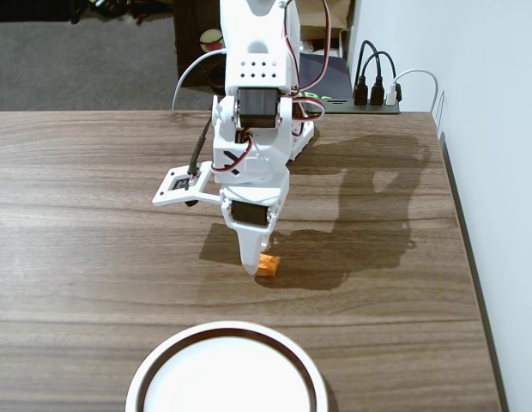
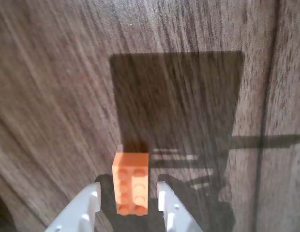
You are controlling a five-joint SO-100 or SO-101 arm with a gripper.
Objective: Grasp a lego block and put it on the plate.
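Note:
The orange lego block (image 1: 268, 265) lies flat on the wooden table, studs up. In the wrist view the block (image 2: 131, 183) sits between my two white fingertips, with a dark gap on each side. My gripper (image 2: 129, 194) is open and lowered around the block, not touching it. In the fixed view the gripper (image 1: 252, 265) points down at the table, just left of the block. The white plate (image 1: 149, 366) with its dark brown inner ring lies at the near edge of the table, in front of the gripper and partly cut off.
The arm's base (image 1: 257, 129) stands at the table's far edge. A power strip with plugs (image 1: 375, 94) sits at the far right by the wall. The table's right edge (image 1: 472, 257) runs along the wall.

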